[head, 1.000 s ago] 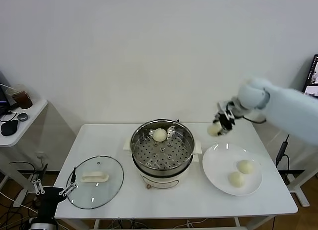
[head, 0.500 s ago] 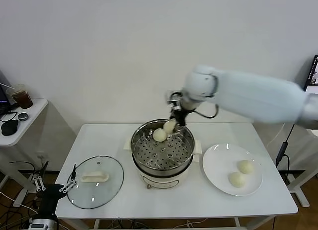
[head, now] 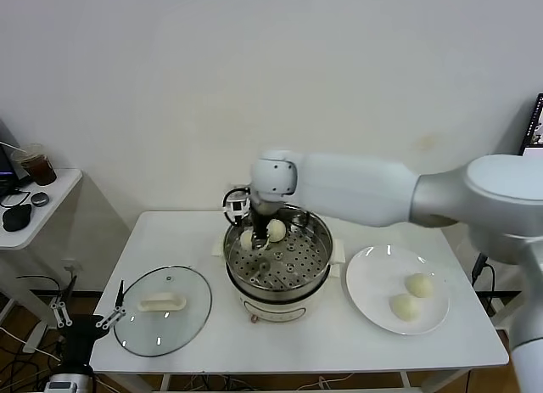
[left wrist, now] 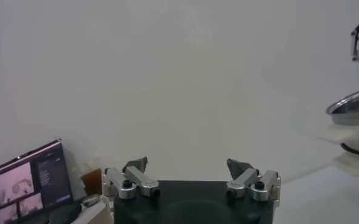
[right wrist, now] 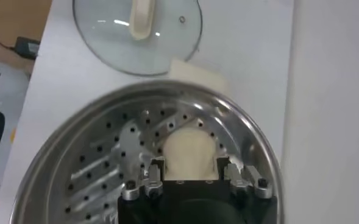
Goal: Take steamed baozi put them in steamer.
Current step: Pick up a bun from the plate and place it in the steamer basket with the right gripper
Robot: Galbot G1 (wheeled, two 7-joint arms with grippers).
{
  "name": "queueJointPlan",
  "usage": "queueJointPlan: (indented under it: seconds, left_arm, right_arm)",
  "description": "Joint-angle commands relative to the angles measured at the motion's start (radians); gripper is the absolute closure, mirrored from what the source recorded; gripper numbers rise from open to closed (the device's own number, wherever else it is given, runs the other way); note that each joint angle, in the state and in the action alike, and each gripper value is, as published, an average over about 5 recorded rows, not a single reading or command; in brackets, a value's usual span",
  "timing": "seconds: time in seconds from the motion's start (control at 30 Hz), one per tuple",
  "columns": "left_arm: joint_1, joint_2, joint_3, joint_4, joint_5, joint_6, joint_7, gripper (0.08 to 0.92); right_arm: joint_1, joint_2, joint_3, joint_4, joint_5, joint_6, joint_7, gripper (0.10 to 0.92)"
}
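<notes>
On the white counter (head: 204, 240), your right gripper (right wrist: 190, 176), jaws clenched on a bun (right wrist: 189, 151), hangs directly over the steamer (head: 316, 232) tray, frame centre.

A plain white wall (head: 254, 70) fills the far side of the room, evenly lit, with no windows in sight. Against it stands a white rectangular tabletop (head: 204, 342) on pale legs. To the far left sits a smaller white side table (head: 34, 210) carrying a plastic cup of dark drink (head: 36, 165), a black computer mouse (head: 15, 217) and a small dark round object beside it. Black cables (head: 25, 291) trail over the brown floor beneath. At the right edge, part of a dark monitor (head: 534, 130) shows, with a cable hanging below it.
</notes>
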Motion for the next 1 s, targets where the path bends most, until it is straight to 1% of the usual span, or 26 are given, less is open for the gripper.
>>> queueJointPlan:
  seconds: [0.03, 0.53, 0.63, 0.77, 0.87, 1.0]
  left_arm:
    - [-0.002, 0.000, -0.002, 0.004, -0.001, -0.001, 0.000, 0.177]
    - [-0.004, -0.001, -0.006, 0.006, 0.000, -0.004, 0.001, 0.177]
    - [-0.005, 0.000, -0.006, 0.007, 0.000, -0.003, 0.001, 0.177]
    - [-0.006, 0.002, -0.006, 0.008, 0.000, -0.003, 0.002, 0.177]
    - [-0.009, 0.003, -0.005, 0.010, 0.000, -0.002, 0.004, 0.177]
    - [-0.013, 0.006, -0.003, 0.012, -0.001, -0.001, 0.004, 0.177]
  right_arm:
    - [-0.068, 0.072, 0.002, -0.082, -0.003, -0.028, 0.028, 0.508]
    - [-0.090, 0.075, 0.037, -0.122, -0.023, -0.019, 0.026, 0.488]
    - [-0.072, 0.061, 0.037, -0.100, -0.019, -0.020, 0.007, 0.428]
    - [-0.019, 0.015, 0.037, -0.039, -0.012, -0.022, -0.040, 0.308]
    - [0.044, -0.042, 0.033, 0.029, -0.015, -0.017, -0.103, 0.237]
    - [0.137, -0.153, 0.010, 0.139, -0.047, 0.025, -0.219, 0.205]
